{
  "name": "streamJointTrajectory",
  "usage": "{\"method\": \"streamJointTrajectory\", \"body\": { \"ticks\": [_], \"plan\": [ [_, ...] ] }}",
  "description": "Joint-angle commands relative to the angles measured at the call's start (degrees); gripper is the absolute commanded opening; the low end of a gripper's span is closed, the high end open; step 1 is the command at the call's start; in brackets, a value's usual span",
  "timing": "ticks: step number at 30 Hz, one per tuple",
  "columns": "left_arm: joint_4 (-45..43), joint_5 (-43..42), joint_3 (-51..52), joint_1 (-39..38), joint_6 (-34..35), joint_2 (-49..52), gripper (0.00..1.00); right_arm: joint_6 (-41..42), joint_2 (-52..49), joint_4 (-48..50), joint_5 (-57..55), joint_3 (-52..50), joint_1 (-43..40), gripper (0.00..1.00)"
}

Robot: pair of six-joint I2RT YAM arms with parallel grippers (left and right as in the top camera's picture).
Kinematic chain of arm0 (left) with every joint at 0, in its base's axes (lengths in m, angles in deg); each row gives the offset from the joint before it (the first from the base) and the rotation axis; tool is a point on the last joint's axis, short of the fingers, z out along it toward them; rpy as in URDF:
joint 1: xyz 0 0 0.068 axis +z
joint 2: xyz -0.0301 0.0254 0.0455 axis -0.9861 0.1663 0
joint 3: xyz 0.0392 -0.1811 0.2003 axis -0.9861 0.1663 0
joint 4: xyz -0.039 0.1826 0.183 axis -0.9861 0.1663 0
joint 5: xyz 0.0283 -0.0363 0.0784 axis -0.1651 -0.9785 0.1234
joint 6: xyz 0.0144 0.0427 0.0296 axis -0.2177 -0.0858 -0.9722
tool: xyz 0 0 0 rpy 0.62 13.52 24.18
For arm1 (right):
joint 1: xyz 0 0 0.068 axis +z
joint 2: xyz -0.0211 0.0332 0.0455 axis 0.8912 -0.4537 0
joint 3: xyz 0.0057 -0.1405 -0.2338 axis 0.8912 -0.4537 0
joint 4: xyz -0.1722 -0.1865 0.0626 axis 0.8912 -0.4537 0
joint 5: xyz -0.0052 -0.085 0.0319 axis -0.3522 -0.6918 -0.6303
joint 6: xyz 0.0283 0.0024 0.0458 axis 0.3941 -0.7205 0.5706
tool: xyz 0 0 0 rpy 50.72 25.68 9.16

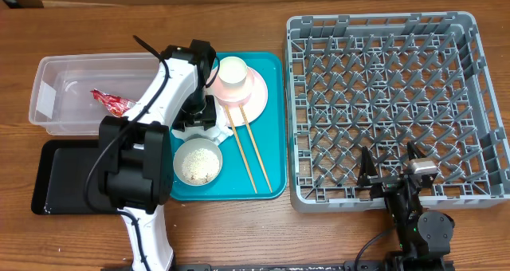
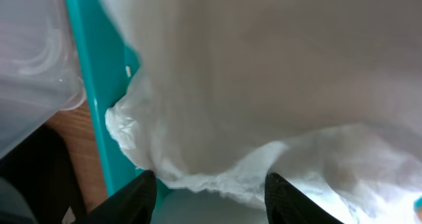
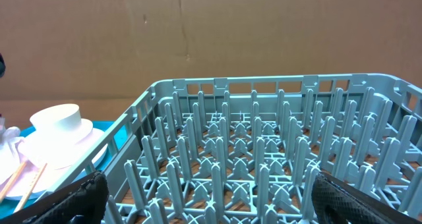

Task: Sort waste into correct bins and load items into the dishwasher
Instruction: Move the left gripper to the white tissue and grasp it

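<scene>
My left gripper is open over the left side of the teal tray, right above the crumpled white napkin. In the left wrist view the napkin fills the frame and its edge lies just ahead of the spread fingers. The red sauce packet lies in the clear tub. The black tray is below it. A bowl holding rice grains, the pink plate with the white cup on it, and two chopsticks are on the teal tray. My right gripper is open over the grey rack's front edge.
In the right wrist view the rack's pegs stand between my open fingers, with the cup at the left and a cardboard wall behind. The left arm covers part of the teal tray; a second bowl is not visible.
</scene>
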Motion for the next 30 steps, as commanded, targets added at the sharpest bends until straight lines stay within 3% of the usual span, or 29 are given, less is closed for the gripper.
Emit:
{"method": "streamJointTrajectory", "body": {
  "ticks": [1,6,12,24,27,30],
  "plan": [
    [-1.2,1.2,2.2,-0.2,-3.0,0.9,0.55,-0.3,0.7,0.3,-0.1,-0.6,-0.2,1.00],
    [-1.9,1.1,2.5,-0.2,-4.0,0.9,0.53,-0.3,0.7,0.3,-0.1,-0.6,-0.2,1.00],
    [-2.2,1.1,2.5,-0.2,-4.0,0.9,0.43,-0.2,0.7,0.3,-0.1,-0.6,-0.2,1.00],
    [-3.1,0.9,2.5,-0.2,-4.2,0.9,0.15,-0.2,0.7,0.3,-0.1,-0.6,-0.2,1.00],
    [-3.1,0.9,2.5,-0.2,-4.2,0.9,0.17,-0.2,0.7,0.3,-0.1,-0.6,-0.2,1.00],
    [-3.0,1.2,2.5,-0.2,-4.2,0.9,0.42,-0.3,0.7,0.3,-0.1,-0.6,-0.2,1.00]
  ]
}}
